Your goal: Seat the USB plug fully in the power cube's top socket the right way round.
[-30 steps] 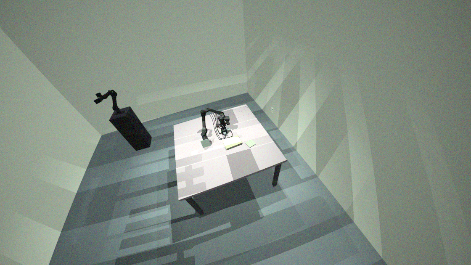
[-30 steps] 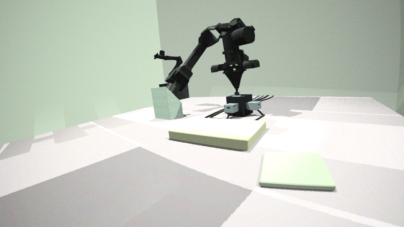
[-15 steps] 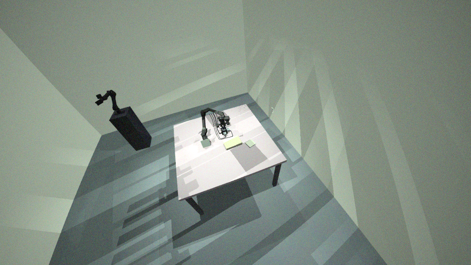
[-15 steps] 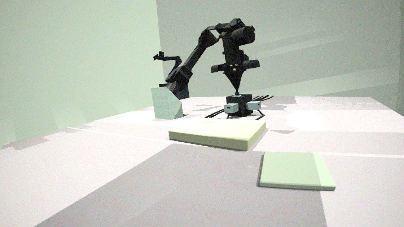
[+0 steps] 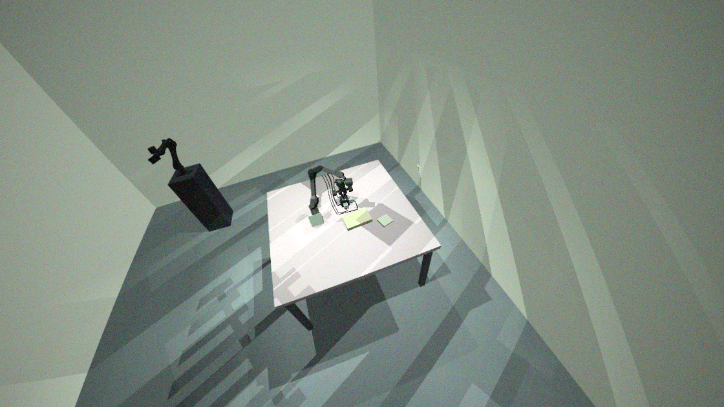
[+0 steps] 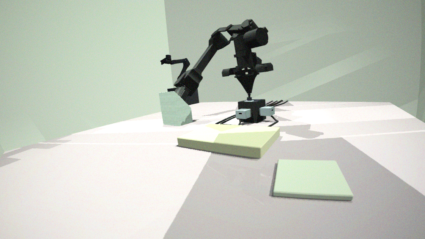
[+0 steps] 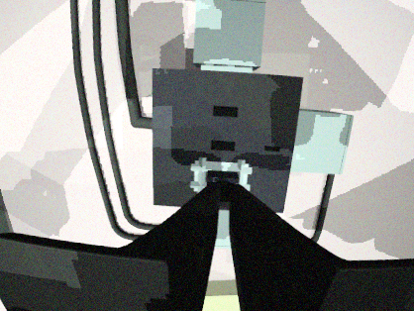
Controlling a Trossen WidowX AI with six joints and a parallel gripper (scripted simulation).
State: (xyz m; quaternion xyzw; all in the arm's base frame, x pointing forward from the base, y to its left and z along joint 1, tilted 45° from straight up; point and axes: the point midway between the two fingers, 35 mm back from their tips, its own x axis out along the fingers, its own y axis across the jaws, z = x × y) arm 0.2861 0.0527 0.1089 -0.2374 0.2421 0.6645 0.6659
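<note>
The black power cube (image 6: 251, 110) (image 7: 198, 127) stands on the white table (image 6: 88, 184) (image 5: 329, 258) with dark cables running off behind it. Pale blue plugs (image 6: 243, 112) (image 6: 266, 110) (image 7: 230, 31) (image 7: 319, 143) sit in three of its side faces. The small pale USB plug (image 7: 202, 170) stands in a socket on the cube's top face. My gripper (image 6: 249, 96) (image 7: 224, 192) (image 5: 344, 201) points straight down onto the cube's top and is shut on that USB plug. The fingertips hide most of the plug, so I cannot tell how deep it sits or which way round it is.
A thick yellow-green slab (image 6: 234, 139) (image 5: 357, 219) lies just in front of the cube. A thin green pad (image 6: 310, 180) (image 5: 385, 219) lies nearer the table's edge. A pale blue wedge block (image 6: 173, 108) (image 5: 316, 219) stands by the arm's base. A second arm on a black pedestal (image 5: 200, 194) stands off the table.
</note>
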